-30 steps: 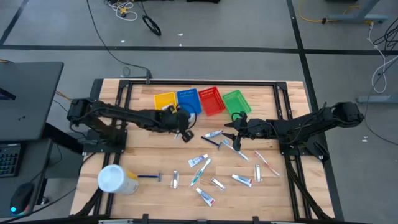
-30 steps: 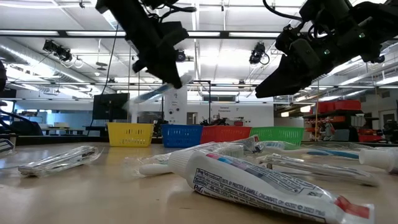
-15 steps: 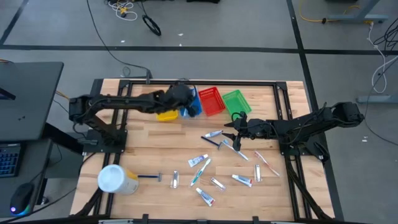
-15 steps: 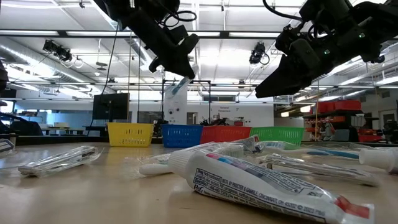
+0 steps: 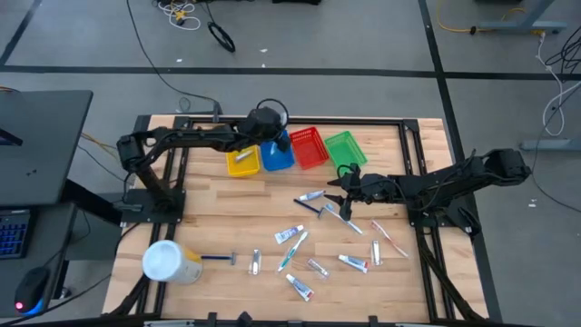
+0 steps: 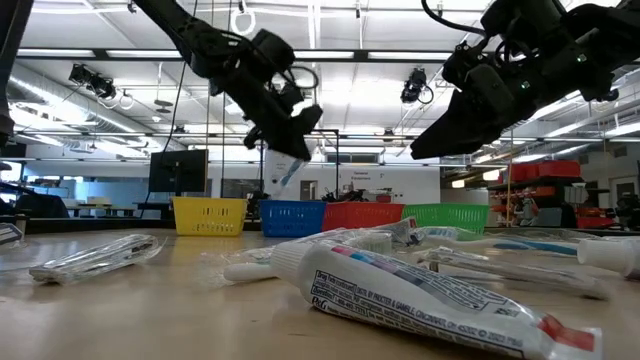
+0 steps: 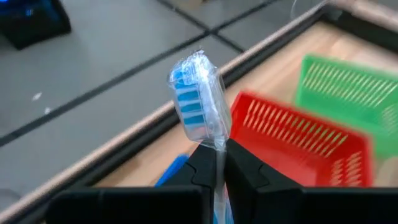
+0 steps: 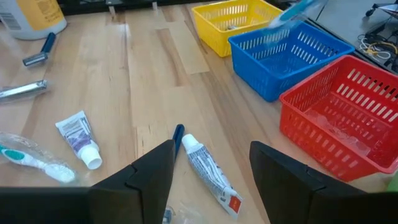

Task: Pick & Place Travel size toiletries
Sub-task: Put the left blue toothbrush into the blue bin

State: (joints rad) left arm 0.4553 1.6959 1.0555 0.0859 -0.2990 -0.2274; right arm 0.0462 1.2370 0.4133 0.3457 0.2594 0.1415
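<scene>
My left gripper (image 5: 272, 138) is shut on a toothbrush (image 7: 198, 106) with blue bristles in a clear wrapper, above the blue basket (image 5: 278, 154) at the table's far side. The low view shows the toothbrush (image 6: 291, 172) slanting down below that gripper (image 6: 288, 148). My right gripper (image 5: 340, 188) hangs open above the table's middle, over a white tube (image 8: 208, 168) with a red tail end. Several more tubes, toothbrushes and sachets (image 5: 292, 234) lie flat on the wood, and a blue-handled razor (image 5: 218, 258) lies near the big container. My left gripper pinches the wrapped toothbrush by its handle (image 7: 217, 149), just behind the head, between its two fingers (image 7: 202, 168). The bristle head sticks out past the fingertips. The toothbrush is lifted clear and slants downward over the blue basket.
Four small baskets stand in a row along the far edge: yellow (image 5: 242, 157), blue, red (image 5: 309, 146) and green (image 5: 345, 148). A big white-and-yellow cylinder (image 5: 170, 262) lies near the left front corner. Bare wood lies between the baskets and the scattered items.
My left gripper has carried the toothbrush from over the table's middle toward the far edge, ending above the blue basket. It stayed shut on the toothbrush. My right arm has kept still.
</scene>
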